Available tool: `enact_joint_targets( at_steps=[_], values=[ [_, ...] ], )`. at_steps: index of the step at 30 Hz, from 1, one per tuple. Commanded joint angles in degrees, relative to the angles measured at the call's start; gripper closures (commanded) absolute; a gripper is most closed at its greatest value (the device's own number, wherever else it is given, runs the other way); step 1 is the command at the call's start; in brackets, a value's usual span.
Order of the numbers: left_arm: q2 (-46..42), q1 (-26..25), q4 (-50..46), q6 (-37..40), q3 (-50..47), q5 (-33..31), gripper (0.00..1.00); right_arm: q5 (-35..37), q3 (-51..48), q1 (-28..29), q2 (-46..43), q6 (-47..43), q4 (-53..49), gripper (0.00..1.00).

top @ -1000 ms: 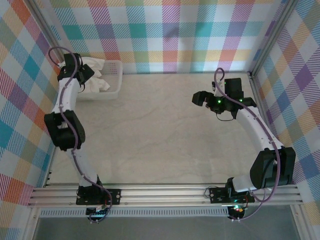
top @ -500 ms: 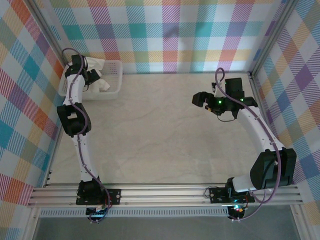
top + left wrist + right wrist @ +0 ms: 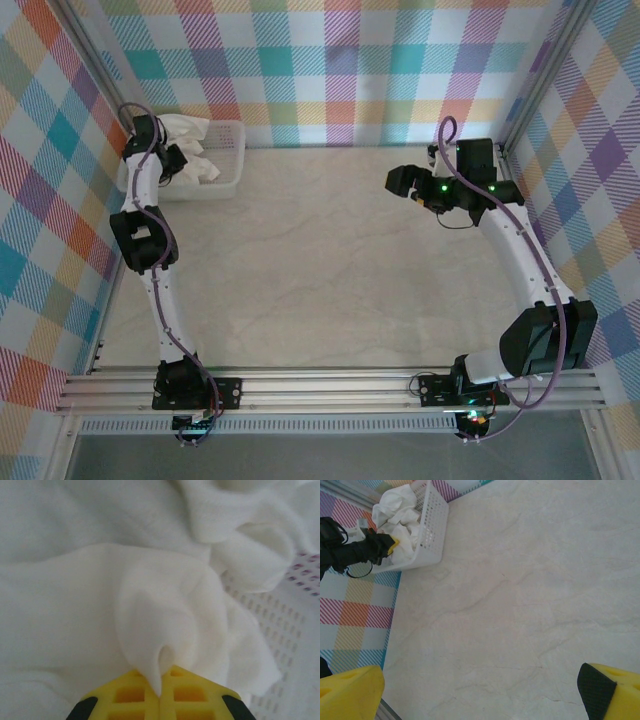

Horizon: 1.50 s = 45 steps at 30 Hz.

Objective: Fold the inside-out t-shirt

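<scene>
Only starting: pinching the inside-out t-shirt (image 3: 165,610) with the left tool (image 3: 159,692), in the basket (image 3: 232,160) at 10 o'clock. Holding the right tool (image 3: 402,183), fingers apart, at 2 o'clock. Yet to lift out, spread, fold.

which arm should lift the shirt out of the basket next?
Left. The left gripper is inside the basket, shut on a fold of the t-shirt. The right gripper is open above the table, well away from the basket.
</scene>
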Motion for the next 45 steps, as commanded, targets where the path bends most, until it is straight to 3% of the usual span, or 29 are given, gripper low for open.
enact_joint_targets(
  at_steps=[1, 9, 13, 17, 22, 31, 32, 35, 37, 41, 45],
  values=[
    [-6.7, 0.2, 0.2, -3.1, 4.5, 3.5, 1.0, 0.1, -0.7, 0.3, -1.3, 0.9, -0.2, 0.0],
    [-28.8, -5.0, 4.6, -11.4, 6.7, 6.9, 1.0, 1.2, -2.7, 0.2, -4.3, 2.8, 2.1, 0.0],
    [-39.3, -13.2, 8.5, -16.4, 7.8, 10.9, 1.0, 1.7, -4.1, 0.3, -6.1, 4.4, 4.2, 0.0],
    [-45.3, -24.7, 7.6, -13.5, 6.2, 9.5, 1.0, 2.7, -5.2, 0.2, -7.5, 5.9, 6.0, 0.0],
    [-52.2, -28.1, 10.7, -17.1, -10.7, 9.4, 1.0, 3.6, -6.1, 0.2, -8.2, 5.6, 6.4, 0.0],
    [-59.8, -28.6, 13.1, -14.6, -45.0, 4.1, 1.0, 4.8, -9.2, 0.2, -7.1, 3.4, 6.1, 0.0],
    [-60.2, -28.6, 13.2, -14.3, -48.1, 4.0, 0.98, 5.0, -9.7, 0.2, -6.6, 2.7, 5.7, 0.0],
    [-61.9, -28.7, 12.5, -12.7, -55.2, 2.3, 0.66, 5.3, -11.0, 0.7, -4.9, 0.5, 3.6, 0.0],
    [-63.4, -28.6, 10.6, -11.5, -58.5, -1.1, 0.54, 5.8, -12.3, 2.1, -4.0, -1.2, 2.0, 0.0],
    [-67.2, -30.7, 9.9, -12.5, -67.2, -5.2, 0.49, 8.9, -16.7, 7.3, -2.3, -2.5, -0.6, 0.0],
    [-66.1, -38.1, 11.6, -12.3, -73.0, -0.6, 0.47, 8.4, -24.1, 14.3, -0.4, -0.1, 0.4, 0.0]
  ],
)
